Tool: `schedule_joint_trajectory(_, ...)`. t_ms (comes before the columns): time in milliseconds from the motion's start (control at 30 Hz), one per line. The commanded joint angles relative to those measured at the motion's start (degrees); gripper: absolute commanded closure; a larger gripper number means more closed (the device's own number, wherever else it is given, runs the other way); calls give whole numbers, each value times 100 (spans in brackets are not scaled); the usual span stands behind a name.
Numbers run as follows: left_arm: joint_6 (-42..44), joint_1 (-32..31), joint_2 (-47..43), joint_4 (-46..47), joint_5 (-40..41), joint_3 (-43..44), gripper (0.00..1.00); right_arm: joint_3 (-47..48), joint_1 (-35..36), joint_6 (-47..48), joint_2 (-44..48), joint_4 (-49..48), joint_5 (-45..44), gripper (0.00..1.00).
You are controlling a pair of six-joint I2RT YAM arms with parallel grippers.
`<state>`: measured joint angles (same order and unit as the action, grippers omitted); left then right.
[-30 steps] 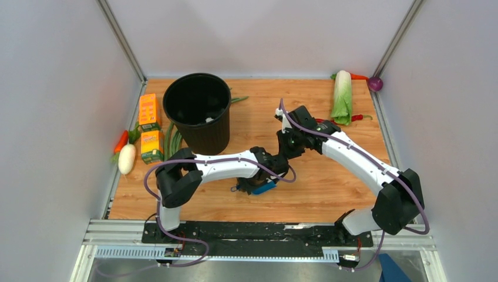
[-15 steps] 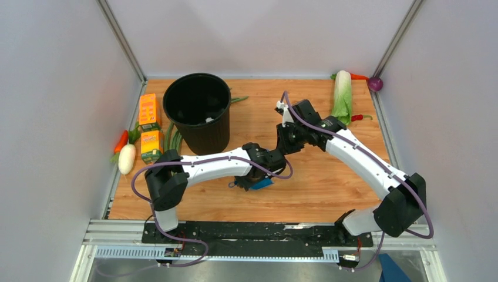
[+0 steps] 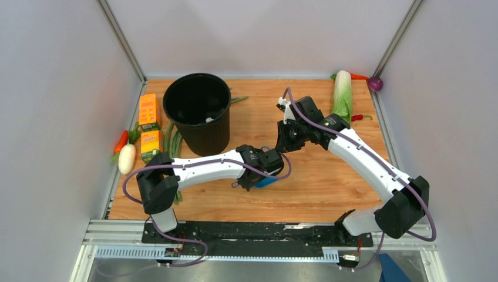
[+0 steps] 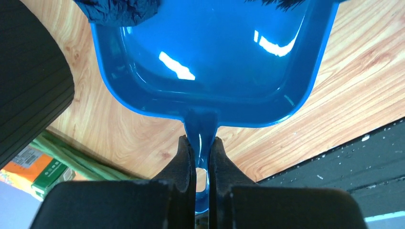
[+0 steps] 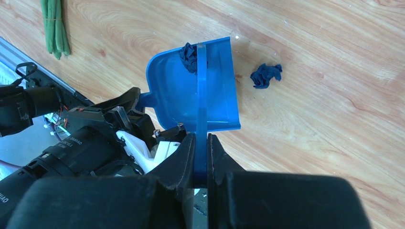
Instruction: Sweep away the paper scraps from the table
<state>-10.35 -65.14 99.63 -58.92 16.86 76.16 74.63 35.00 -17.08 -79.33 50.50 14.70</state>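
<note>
Table (image 3: 329, 188): orange-brown wood-grain board, grey walls, black rail at near edge. L gripper (image 4: 203, 148): fingers pinched tight on handle of blue dustpan (image 4: 205, 62), pan at mid-table. R gripper (image 5: 200, 143): clamped on blue brush (image 5: 201, 90), seen edge-on over pan. Qty 2 paper scraps (image 5: 266, 75) seen, dark navy, crumpled: one on bare wood just beside pan's open lip, not touching; one in pan by a side wall, next to brush. Misc: black bucket (image 3: 197, 111) back-left; 2 orange cartons (image 3: 149, 111), green beans (image 3: 171, 138), white radish (image 3: 127, 158), carrot (image 3: 120, 141) on left; napa cabbage (image 3: 342, 97), purple onion (image 3: 376, 84) back-right.
</note>
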Motion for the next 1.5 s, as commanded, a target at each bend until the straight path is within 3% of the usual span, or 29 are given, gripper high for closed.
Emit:
schedule_joint_trajectory(0, -178, 28, -155, 1101, -25, -163, 100, 456, 226, -454, 330, 100, 895, 100)
schedule_joint_trajectory(467, -283, 28, -410, 988, 238, -49, 100, 1247, -213, -445, 681, 1497, -379, 100)
schedule_joint_trajectory(833, -266, 28, -427, 706, 317, 110, 100, 1801, -556, -832, 911, 1638, -1065, 100)
schedule_joint_trajectory(1167, -406, 28, -761, 829, 265, -725, 100, 1133, -732, -814, 920, 1885, -1830, 100)
schedule_joint_trajectory(1467, -292, 28, -533, 961, 151, -1042, 100, 536, -732, -428, -19, 1577, -2462, 100)
